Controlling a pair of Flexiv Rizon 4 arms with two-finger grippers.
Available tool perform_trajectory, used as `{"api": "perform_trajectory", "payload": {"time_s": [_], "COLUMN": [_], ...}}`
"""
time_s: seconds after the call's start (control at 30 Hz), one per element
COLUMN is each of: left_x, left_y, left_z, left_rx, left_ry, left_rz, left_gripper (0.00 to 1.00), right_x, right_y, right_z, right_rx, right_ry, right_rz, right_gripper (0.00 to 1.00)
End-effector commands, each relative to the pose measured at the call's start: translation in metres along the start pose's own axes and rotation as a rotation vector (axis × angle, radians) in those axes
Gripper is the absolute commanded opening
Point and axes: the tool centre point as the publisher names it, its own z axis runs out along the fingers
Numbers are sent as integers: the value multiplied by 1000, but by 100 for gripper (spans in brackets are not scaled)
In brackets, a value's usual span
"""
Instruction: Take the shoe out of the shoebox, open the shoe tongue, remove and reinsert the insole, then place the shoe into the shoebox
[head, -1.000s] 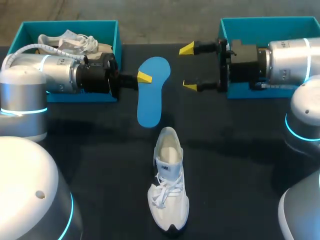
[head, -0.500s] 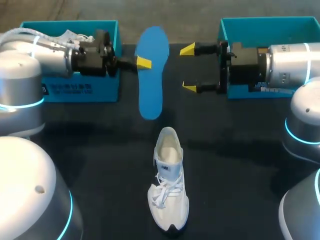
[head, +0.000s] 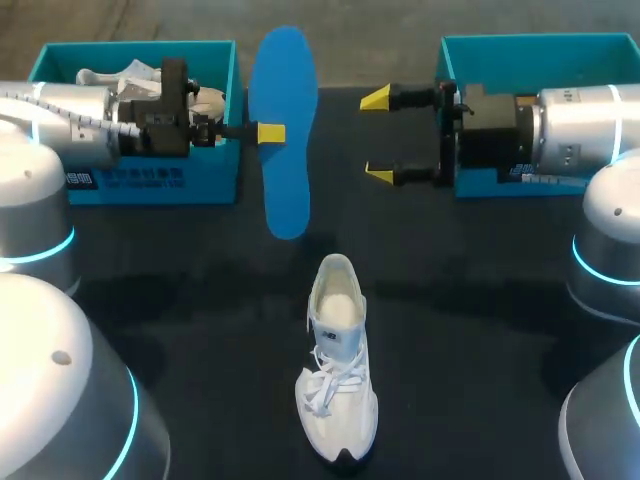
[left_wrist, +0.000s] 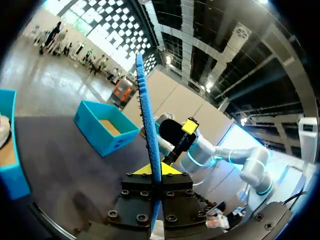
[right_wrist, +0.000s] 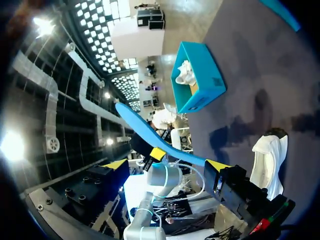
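Step in hand: the insole is out of the shoe and up in the air. I'd call the removing done and the reinserting next.
Left claw (head: 268, 133): pinching the blue insole (head: 285, 190) at about mid-length, one finger on each face. In its wrist view the insole stands edge-on, rising straight ahead from between the fingers.
Insole: held just beside the left shoebox (head: 150, 185), out beyond the shoe's heel and apart from it. From above it's hard to tell whether its near end clears the counter (head: 470, 300).
Right claw (head: 377, 137): spread wide and empty in front of the right shoebox (head: 500, 45), facing the insole across a gap.
Shoe (head: 338, 370): white, upright on the counter, toe toward the robot, mouth open toward the insole.
Next move: by my read, the insole must swing round and slide forefoot-first into that mouth. The free claw would do well to steady the shoe.
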Motion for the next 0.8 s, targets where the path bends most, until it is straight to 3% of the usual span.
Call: {"api": "perform_trajectory", "payload": {"time_s": [0.03,0.3,0.63,0.8], "left_x": [-4,-13,-15,-16], "left_y": [-5,-26,-28,-26], "left_z": [1,-6,-12,-20], "left_rx": [530,571,588,548], "left_ry": [-276,-234,-99,-39], "left_rz": [1444,1726,1989,2039], "left_gripper": [0,0,0,0], "right_x": [-1,-1,-1,-1], "right_y": [0,0,0,0], "right_z": [3,3,3,3], "right_rx": [-3,-3,-3,-3], "right_ry": [1,1,1,1], "right_rz": [-1,-1,-1,-1], "right_gripper": [100,100,100,100]}}
